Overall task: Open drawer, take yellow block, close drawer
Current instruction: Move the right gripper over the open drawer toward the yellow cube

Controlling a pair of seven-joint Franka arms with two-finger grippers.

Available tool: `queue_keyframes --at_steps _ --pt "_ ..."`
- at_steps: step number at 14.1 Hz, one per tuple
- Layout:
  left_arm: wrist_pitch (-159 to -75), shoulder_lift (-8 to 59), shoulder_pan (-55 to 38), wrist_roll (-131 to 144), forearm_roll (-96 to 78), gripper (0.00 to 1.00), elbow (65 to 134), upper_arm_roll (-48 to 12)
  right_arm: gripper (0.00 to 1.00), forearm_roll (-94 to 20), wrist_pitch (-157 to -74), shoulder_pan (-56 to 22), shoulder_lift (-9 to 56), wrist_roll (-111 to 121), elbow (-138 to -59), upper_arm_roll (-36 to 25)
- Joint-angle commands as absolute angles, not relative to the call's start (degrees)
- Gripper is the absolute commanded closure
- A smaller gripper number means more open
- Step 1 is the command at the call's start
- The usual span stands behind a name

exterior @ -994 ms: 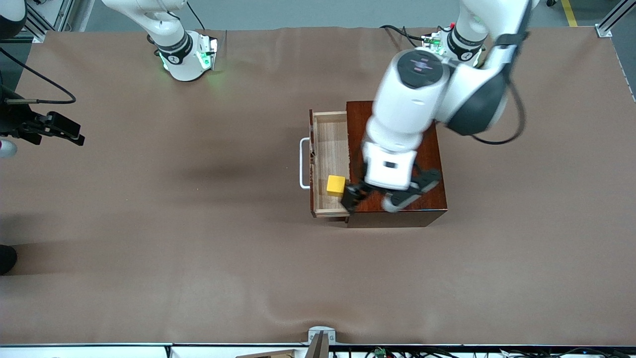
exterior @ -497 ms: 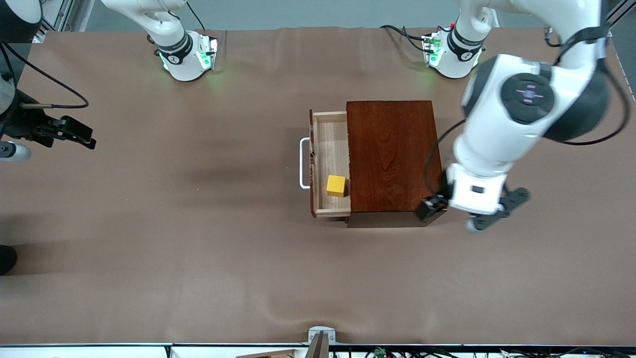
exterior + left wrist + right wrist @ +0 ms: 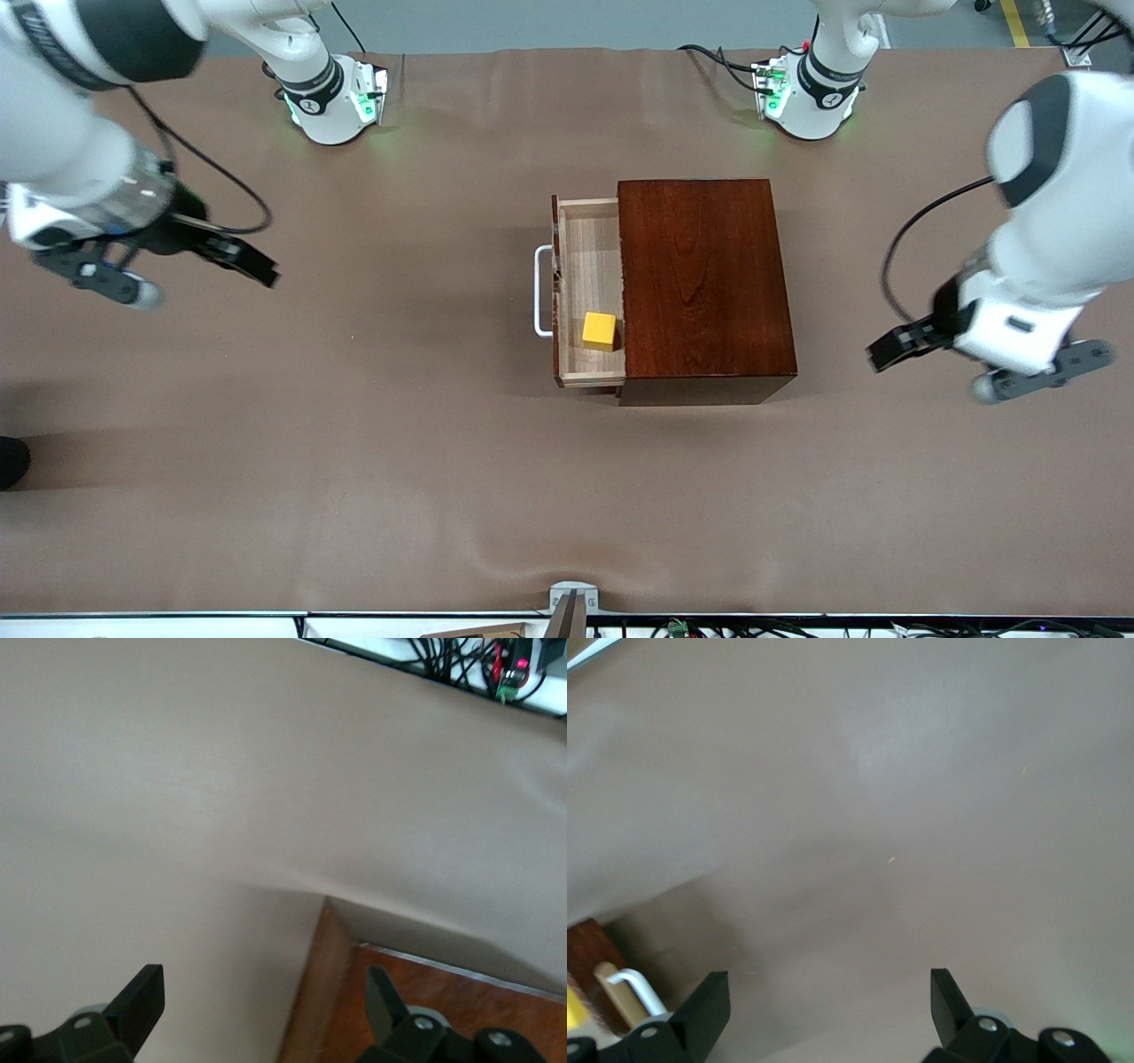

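The drawer [image 3: 586,283] of the dark reddish-brown wooden box [image 3: 700,283] stands pulled out, its white handle [image 3: 539,291] toward the right arm's end of the table. The yellow block [image 3: 599,330] lies in the drawer's pale interior, at the end nearer the front camera. My left gripper [image 3: 930,363] is open and empty above the table, off the box toward the left arm's end. In the left wrist view a corner of the box [image 3: 425,1001] shows beneath the left gripper [image 3: 261,992]. My right gripper [image 3: 190,279] is open and empty over bare table toward the right arm's end. The handle [image 3: 633,985] shows in the right wrist view beside the right gripper [image 3: 828,997].
A brown cloth [image 3: 354,461] covers the whole table. The two arm bases [image 3: 332,97] [image 3: 811,89] stand along the edge farthest from the front camera. A small metal fitting [image 3: 571,598] sits at the edge nearest that camera.
My left arm has swung off the box top, away from the drawer, toward its own end of the table. My right arm has come in over the table toward the drawer. Drawer and block stayed put.
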State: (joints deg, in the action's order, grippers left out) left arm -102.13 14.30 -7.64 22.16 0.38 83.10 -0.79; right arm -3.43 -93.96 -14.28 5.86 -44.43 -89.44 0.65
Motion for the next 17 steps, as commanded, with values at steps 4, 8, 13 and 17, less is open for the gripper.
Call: queue_keyframes --at_steps 4,8,13,17 --pt "-95.6 5.8 -5.0 5.4 -0.3 0.0 91.4 -1.3 0.0 -6.1 -93.7 -25.4 16.7 -79.4 -79.4 0.2" --pt "-91.7 3.2 -4.9 3.0 -0.1 0.0 91.8 -1.3 0.0 -7.6 -97.7 -30.0 22.2 -102.0 -75.2 0.2" --pt "-90.3 -1.6 -4.0 2.8 0.0 0.0 93.8 -1.8 0.0 -7.8 -107.9 -36.9 28.1 -123.6 -73.1 0.2" --pt "-90.3 -3.0 -1.5 -1.7 -0.1 0.0 94.6 -3.1 0.0 -7.8 -109.1 -40.1 35.0 -133.0 -66.6 0.2"
